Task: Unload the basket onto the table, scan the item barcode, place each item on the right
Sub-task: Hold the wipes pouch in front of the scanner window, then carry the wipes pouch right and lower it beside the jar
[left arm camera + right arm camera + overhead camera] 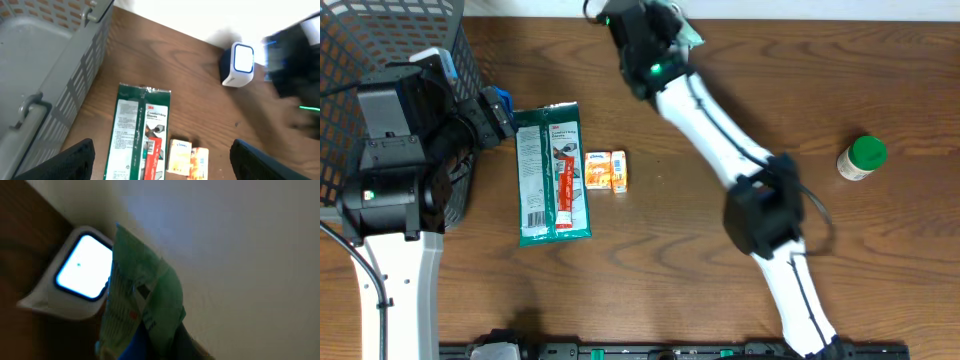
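green packet [150, 295] blurred, lower end beyond the frame's bottom edge

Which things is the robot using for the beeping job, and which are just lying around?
For the job: green packet, scanner with the lit window.
Just lying about: 3M gloves pack, small orange box, green-lidded bottle, grey basket.

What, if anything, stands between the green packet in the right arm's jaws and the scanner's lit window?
Nothing visible does. In the right wrist view the green packet hangs directly beside the scanner, its edge overlapping the rim of the lit window, with no other object between them. Whether they touch cannot be told.
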`<state>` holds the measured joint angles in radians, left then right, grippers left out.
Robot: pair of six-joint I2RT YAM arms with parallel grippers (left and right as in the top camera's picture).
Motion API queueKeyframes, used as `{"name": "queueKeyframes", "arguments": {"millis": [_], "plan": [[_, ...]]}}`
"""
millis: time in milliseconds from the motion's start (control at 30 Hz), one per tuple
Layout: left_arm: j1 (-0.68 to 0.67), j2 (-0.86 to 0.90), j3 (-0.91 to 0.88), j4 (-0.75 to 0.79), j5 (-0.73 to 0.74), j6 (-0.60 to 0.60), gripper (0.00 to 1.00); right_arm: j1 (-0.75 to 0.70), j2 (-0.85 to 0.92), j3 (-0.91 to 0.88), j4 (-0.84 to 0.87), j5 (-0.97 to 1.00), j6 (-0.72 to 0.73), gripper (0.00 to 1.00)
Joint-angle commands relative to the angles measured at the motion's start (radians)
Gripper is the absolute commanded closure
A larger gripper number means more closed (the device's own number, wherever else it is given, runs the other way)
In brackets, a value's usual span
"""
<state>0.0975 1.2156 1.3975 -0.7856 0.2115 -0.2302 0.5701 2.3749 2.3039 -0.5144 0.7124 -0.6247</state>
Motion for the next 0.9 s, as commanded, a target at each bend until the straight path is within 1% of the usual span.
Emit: {"name": "queueKeyframes", "arguments": {"millis": [0, 100, 167, 267, 367, 467, 567, 700, 867], "plan": [[0.005, -0.001, 0.005, 0.000, 0.006, 0.012, 0.13, -0.015, -0.225, 0.023, -0.181, -0.241, 0.388, 0.99], [0.005, -0.001, 0.005, 0.000, 0.006, 0.012, 0.13, -0.046, -0.322, 0.023, -0.397, -0.398, 0.516, 0.99], [0.005, -0.001, 0.005, 0.000, 0.006, 0.012, 0.13, -0.081, -0.369, 0.023, -0.525, -0.498, 0.549, 0.99], [0.005, -0.001, 0.005, 0.000, 0.006, 0.012, 0.13, -0.142, -0.408, 0.023, -0.692, -0.618, 0.550, 0.99], [0.005, -0.001, 0.005, 0.000, 0.006, 0.012, 0.13, -0.213, -0.417, 0.023, -0.844, -0.647, 0.585, 0.99], [0.005, -0.001, 0.005, 0.000, 0.006, 0.012, 0.13, -0.276, -0.408, 0.015, -0.950, -0.647, 0.595, 0.99], [0.005, -0.001, 0.005, 0.000, 0.006, 0.012, 0.13, -0.335, -0.399, -0.026, -1.006, -0.647, 0.604, 0.99], [0.005, -0.001, 0.005, 0.000, 0.006, 0.012, 0.13, -0.393, -0.398, -0.137, -1.013, -0.646, 0.613, 0.99], [0.005, -0.001, 0.005, 0.000, 0.006, 0.012, 0.13, -0.460, -0.398, -0.369, -0.922, -0.624, 0.623, 0.99]]}}
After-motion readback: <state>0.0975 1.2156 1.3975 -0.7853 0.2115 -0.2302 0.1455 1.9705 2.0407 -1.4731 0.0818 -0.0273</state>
